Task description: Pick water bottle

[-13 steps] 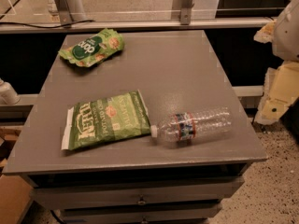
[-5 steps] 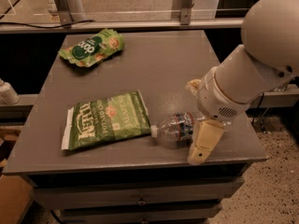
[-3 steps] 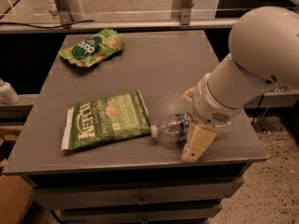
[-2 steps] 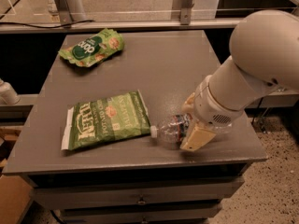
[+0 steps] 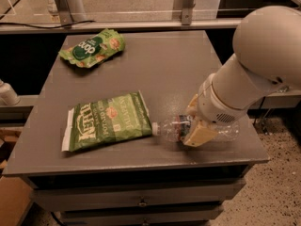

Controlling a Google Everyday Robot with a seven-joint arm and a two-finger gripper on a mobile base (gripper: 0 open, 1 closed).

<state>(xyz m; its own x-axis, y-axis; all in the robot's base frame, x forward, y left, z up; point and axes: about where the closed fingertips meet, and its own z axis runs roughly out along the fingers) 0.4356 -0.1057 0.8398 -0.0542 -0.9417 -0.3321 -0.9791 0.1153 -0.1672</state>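
We see the gripper [image 5: 194, 126] down low over the front-right part of the grey table [image 5: 155, 74], right on the water bottle [image 5: 169, 128]. The bottle lies on its side on the tabletop, approx. parallel to the front edge. Its white cap [image 5: 155, 128] points left, and the clear ribbed base end sticks out to the right of the gripper. The gripper covers the bottle's mid section, incl. most of the label band — only a bit of red and blue shows just left of it. The gripper is closing on the bottle.

The arm [image 5: 256, 60] comes in from the upper right: a big white rounded body, w/ a thick wrist section angled down and to the left toward the bottle.

A large green chip bag [image 5: 106, 122] lies flat just left of the cap. Its right edge is v. close to the cap, but we can't say if they touch. A smaller green snack bag [image 5: 92, 47] sits at the far-left corner of the table, well apart from the bottle and the gripper.

Below the tabletop are grey drawer fronts [image 5: 141, 202], one above the other. A speckled floor [image 5: 282, 182] shows at the lower right, and a metal rail [image 5: 141, 25] runs along behind the table — two upright posts rise from it.
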